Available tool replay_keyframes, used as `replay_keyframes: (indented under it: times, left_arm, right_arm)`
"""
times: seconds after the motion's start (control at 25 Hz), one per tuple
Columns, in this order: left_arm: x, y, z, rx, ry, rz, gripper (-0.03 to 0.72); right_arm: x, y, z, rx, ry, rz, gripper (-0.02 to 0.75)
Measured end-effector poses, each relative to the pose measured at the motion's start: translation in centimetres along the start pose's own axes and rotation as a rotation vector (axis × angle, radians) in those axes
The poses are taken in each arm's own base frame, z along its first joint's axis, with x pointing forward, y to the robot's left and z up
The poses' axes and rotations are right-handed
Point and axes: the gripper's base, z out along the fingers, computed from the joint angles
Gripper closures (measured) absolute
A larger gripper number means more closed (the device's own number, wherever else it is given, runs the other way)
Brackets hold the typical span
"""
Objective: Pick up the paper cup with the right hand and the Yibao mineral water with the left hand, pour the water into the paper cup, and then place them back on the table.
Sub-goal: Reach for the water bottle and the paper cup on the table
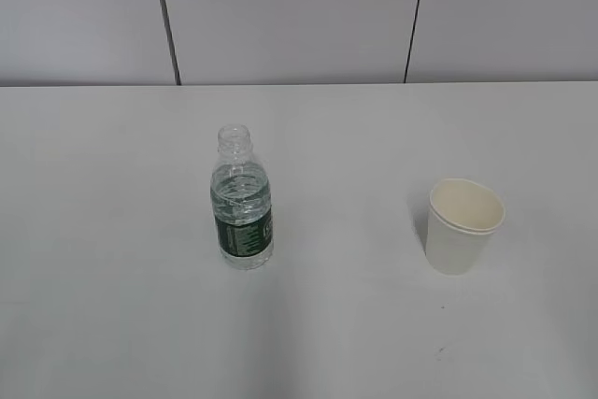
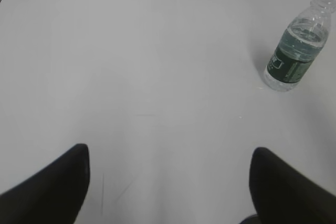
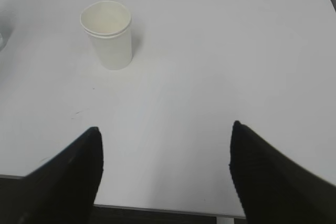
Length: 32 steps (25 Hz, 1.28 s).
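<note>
The Yibao mineral water (image 1: 243, 201), a clear capless bottle with a dark green label, stands upright on the white table (image 1: 112, 231) left of centre. It also shows in the left wrist view (image 2: 296, 45) at the far upper right. The paper cup (image 1: 462, 225) stands upright and empty on the right; in the right wrist view it (image 3: 108, 34) is at the upper left. My left gripper (image 2: 169, 153) is open and empty, far short of the bottle. My right gripper (image 3: 165, 132) is open and empty over the table's front edge. Neither gripper shows in the exterior view.
A grey panelled wall (image 1: 299, 16) with dark seams rises behind the table's far edge. The table's front edge (image 3: 157, 209) lies just below my right gripper. A small dark speck (image 1: 439, 351) lies on the table in front of the cup.
</note>
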Motion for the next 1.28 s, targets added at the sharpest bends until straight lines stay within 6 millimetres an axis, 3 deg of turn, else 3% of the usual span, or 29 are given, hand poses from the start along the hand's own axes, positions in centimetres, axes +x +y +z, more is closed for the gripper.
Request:
replay_keyframes:
  times: [1.28]
  left_arm:
    - [0.00,0.00,0.00,0.000,0.000,0.000,0.146]
  right_arm:
    - [0.00,0.00,0.00,0.000,0.000,0.000,0.153]
